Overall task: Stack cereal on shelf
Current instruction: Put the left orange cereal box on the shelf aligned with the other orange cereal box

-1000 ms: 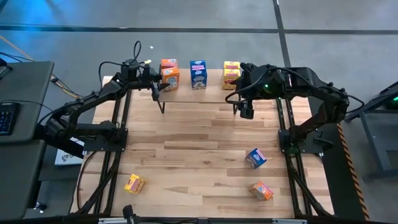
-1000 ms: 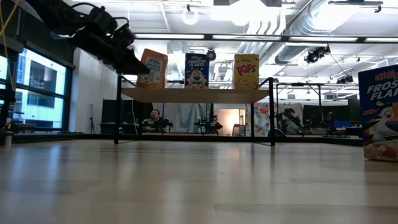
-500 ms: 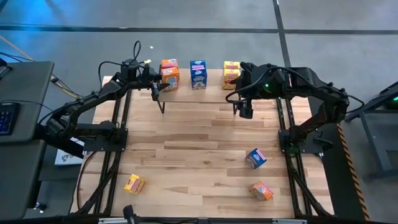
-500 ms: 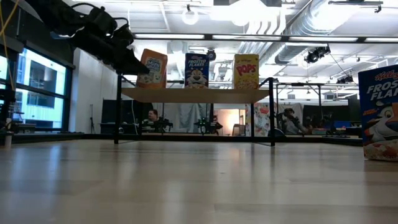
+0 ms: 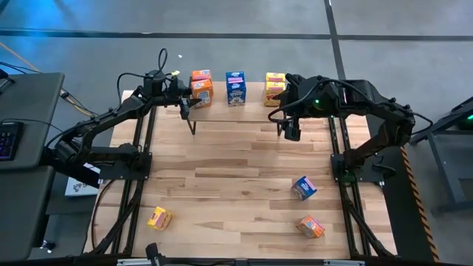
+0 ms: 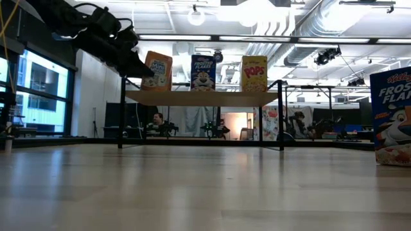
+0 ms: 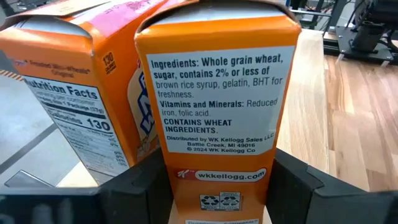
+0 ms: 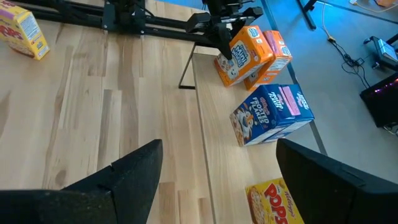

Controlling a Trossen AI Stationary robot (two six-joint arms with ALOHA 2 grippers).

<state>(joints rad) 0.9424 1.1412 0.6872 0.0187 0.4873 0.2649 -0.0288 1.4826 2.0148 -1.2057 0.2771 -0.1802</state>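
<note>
My left end effector (image 7: 217,186) grips an orange Mini-Wheats box (image 7: 214,99) at the shelf (image 6: 202,97), touching a second orange box (image 7: 74,93) beside it. My right end effector (image 8: 214,177) hangs spread and empty; the Frosted Flakes boxes (image 8: 270,115) and Pops boxes (image 8: 273,202) stand ahead of it.

the surface (image 5: 222,185) carries the shelf (image 5: 236,111) at its far edge and three loose boxes: yellow (image 5: 159,218), blue (image 5: 304,188), orange (image 5: 310,226). six boxes stand on the shelf.
</note>
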